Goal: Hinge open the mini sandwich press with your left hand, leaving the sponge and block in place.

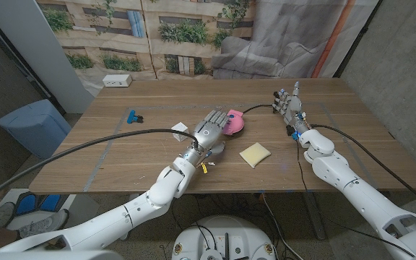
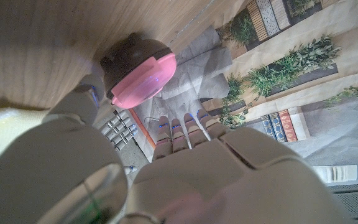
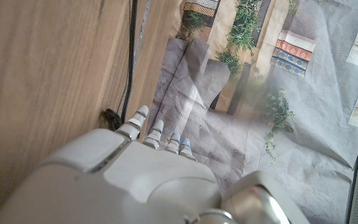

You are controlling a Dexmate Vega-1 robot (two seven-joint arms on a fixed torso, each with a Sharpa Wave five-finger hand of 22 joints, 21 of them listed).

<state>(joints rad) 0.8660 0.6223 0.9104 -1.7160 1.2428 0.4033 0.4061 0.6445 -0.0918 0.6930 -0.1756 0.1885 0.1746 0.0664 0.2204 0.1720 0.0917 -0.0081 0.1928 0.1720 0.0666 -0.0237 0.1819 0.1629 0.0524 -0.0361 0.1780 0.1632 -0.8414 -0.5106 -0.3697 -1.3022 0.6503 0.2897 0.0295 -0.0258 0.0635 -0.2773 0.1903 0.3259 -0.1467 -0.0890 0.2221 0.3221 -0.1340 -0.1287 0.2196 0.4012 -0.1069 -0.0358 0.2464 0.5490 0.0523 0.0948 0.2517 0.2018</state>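
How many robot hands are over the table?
2: the left hand at the middle, beside the pink sandwich press; the right hand toward the far right, fingers apart.

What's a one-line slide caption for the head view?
Left hand reaches the shut pink sandwich press; yellow sponge lies nearby, right hand waits apart.

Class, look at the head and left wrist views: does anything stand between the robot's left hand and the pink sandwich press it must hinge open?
Nothing visible does. The left hand is right beside the pink sandwich press, fingers apart and reaching toward it. The yellow sponge lies off to the side, nearer the robot, out of the path.
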